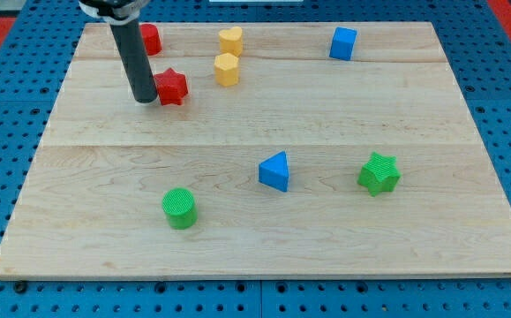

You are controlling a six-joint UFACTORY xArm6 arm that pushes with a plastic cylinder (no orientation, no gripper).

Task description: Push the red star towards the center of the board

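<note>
The red star (173, 87) lies on the wooden board (264, 238) in the upper left part of the view. My tip (146, 100) rests on the board right at the star's left side, touching or nearly touching it. The dark rod rises from there to the view's top. A second red block (150, 39) sits at the board's top edge, partly hidden behind the rod; its shape is a cylinder.
A yellow heart (230, 40) and a yellow hexagon (227, 69) stand just right of the star. A blue cube (343, 42) is at the top right. A blue triangle (275, 171), green star (379, 173) and green cylinder (180, 208) lie lower down.
</note>
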